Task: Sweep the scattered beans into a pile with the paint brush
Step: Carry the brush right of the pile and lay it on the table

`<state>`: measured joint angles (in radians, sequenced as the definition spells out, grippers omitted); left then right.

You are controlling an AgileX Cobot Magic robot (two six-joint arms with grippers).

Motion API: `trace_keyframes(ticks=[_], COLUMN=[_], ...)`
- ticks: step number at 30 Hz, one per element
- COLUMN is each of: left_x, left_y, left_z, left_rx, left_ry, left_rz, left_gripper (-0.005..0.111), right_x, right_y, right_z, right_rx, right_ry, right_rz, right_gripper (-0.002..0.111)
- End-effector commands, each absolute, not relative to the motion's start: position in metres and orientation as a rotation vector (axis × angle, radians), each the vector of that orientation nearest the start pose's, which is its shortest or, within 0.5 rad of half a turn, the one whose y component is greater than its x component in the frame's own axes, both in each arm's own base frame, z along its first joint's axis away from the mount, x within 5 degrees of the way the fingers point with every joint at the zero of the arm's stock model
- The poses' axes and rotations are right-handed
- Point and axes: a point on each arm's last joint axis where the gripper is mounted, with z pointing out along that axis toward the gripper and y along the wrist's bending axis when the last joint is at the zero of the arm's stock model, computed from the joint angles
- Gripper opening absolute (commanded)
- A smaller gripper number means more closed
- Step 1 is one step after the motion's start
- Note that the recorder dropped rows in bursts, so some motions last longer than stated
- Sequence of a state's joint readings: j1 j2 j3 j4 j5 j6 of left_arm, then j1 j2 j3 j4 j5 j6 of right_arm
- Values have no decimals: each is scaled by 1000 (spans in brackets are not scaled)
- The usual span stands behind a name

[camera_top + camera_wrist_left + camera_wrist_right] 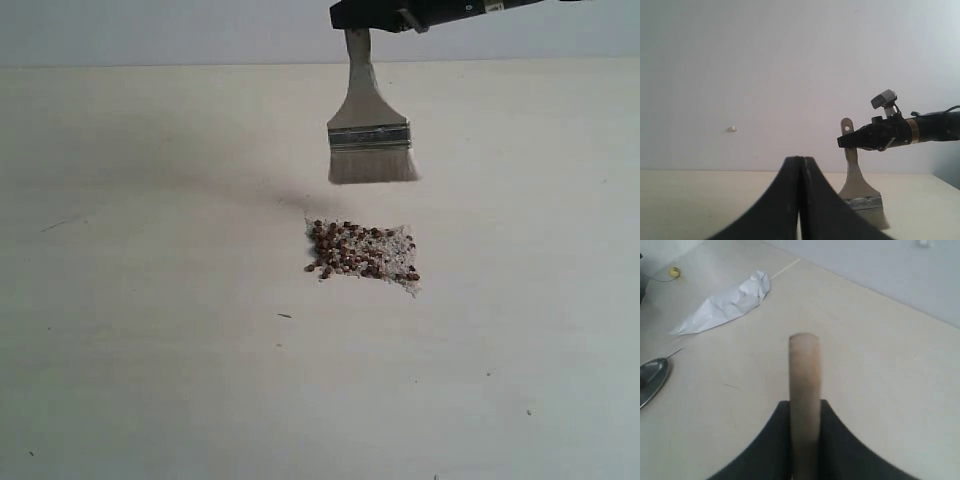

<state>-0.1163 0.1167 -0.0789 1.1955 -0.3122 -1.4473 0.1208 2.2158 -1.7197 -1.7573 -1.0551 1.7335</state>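
Right end effector clamped on cream-handled, white-bristled paint brush near clustered reddish-brown beans; left end effector closed; crumpled white paper well apart

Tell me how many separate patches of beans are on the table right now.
1. The beans form one patch on the table, just below the paint brush in the exterior view. Tiny specks elsewhere are too small to identify.

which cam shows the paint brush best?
Exterior view: the wide flat brush with cream wooden handle, silver ferrule and whitish bristles shows nearly whole, hanging above the pale table. Left wrist view has it partly behind the black left claw; right wrist view shows only its handle.
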Motion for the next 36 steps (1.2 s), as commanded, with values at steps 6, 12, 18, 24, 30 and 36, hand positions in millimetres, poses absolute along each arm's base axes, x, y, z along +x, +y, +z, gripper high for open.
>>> trace_keyframes(ticks=[6, 12, 18, 24, 30, 36], left_x=[56, 56, 56, 56, 56, 56], left_y=[-33, -33, -33, -33, -33, -33], left_z=[242, 242, 242, 242, 242, 242], left_rx=[134, 134, 134, 134, 134, 134], left_ry=[1424, 1424, 1424, 1424, 1424, 1424], left_rz=[-522, -522, -522, -522, -522, -522], left_gripper=[0, 0, 0, 0, 0, 0], right_x=[394, 336, 295, 286, 295, 312], right_y=[113, 99, 70, 48, 33, 29], right_z=[280, 312, 298, 269, 232, 171], right_rx=[-649, -532, -256, -196, -177, -124], right_ry=[1960, 1955, 2048, 2158, 2239, 2374], right_rz=[925, 835, 761, 986, 1164, 1194], right_gripper=[0, 0, 0, 0, 0, 0])
